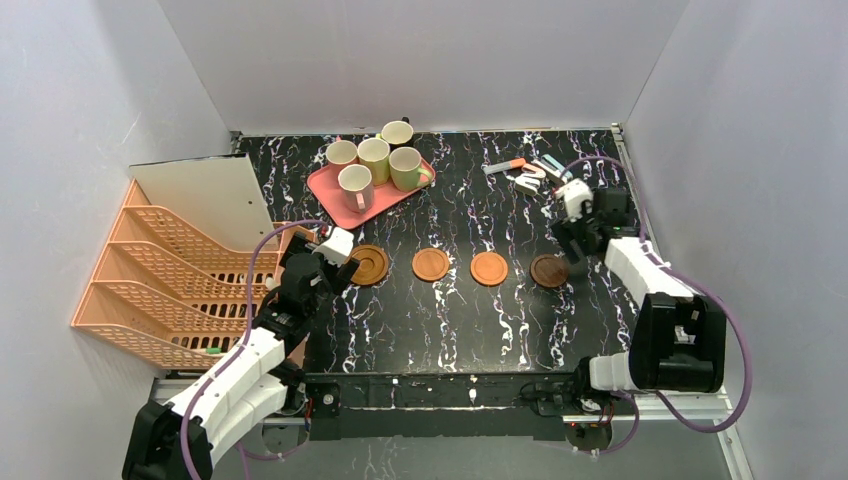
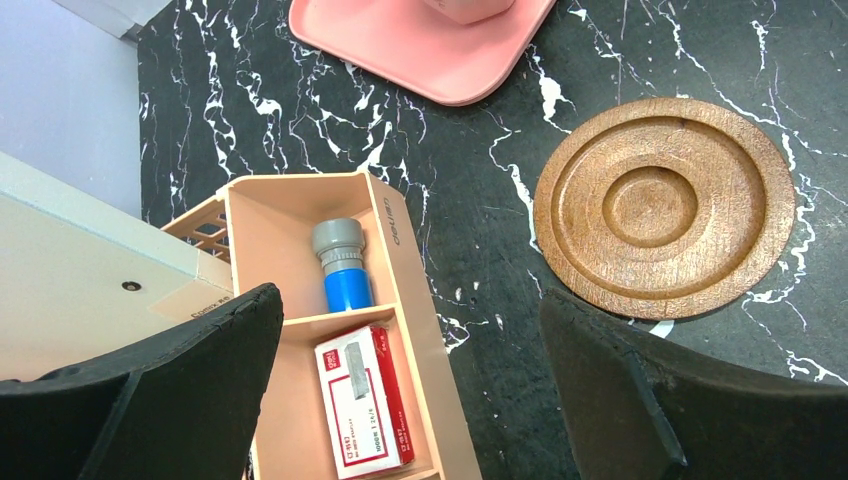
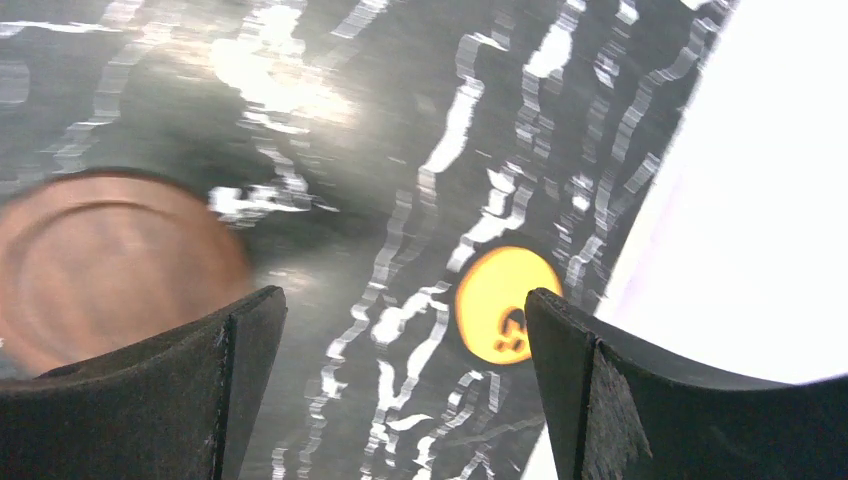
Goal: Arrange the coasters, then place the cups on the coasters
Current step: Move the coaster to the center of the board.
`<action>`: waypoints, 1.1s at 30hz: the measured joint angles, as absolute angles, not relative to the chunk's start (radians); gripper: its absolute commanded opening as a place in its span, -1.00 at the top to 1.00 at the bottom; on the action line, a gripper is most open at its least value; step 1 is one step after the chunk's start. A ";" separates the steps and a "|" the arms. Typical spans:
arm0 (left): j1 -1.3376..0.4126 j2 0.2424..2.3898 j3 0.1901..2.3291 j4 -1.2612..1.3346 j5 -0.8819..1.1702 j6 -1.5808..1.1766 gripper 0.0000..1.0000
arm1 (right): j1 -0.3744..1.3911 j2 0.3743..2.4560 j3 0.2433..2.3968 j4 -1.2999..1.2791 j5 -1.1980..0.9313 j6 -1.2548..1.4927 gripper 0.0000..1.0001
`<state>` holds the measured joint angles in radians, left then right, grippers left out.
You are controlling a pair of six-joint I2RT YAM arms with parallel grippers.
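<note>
With four round brown wooden coasters [image 1: 431, 264] lined across the black marbled bench [image 1: 460, 320] and my left tool [image 2: 410, 335] and right tool [image 3: 400, 320] wide and empty, arranging looks done, so I'd next reach for the handled ceramic cups [image 1: 355, 186] on the far-left pink tray [image 1: 322, 183].

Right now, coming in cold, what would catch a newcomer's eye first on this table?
A neat row of four coasters crosses the middle of the black marbled table, none carrying a cup. The cups huddle at the pink tray, back left. Both arms flank the row, left gripper and right gripper open and empty.
</note>
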<state>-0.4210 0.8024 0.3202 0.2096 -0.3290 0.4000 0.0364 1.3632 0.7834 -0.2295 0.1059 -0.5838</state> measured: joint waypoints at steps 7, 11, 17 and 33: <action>-0.421 0.797 0.320 0.210 -0.329 0.400 -0.96 | -0.269 1.390 0.820 -0.193 0.097 -0.637 -0.97; -0.421 0.803 0.320 0.210 -0.328 0.400 -0.96 | -0.406 1.485 0.859 -0.189 0.009 -0.633 -0.97; -0.421 0.813 0.320 0.210 -0.328 0.400 -0.96 | -0.516 1.610 0.958 -0.250 -0.224 -0.593 -0.97; -0.421 0.813 0.316 0.217 -0.326 0.401 -0.96 | -0.590 1.735 1.051 -0.336 -0.512 -0.507 -0.97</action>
<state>-0.4210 0.8135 0.3164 0.2173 -0.3256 0.4007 -0.5900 1.7348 1.0512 -0.3363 -0.5117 -0.5072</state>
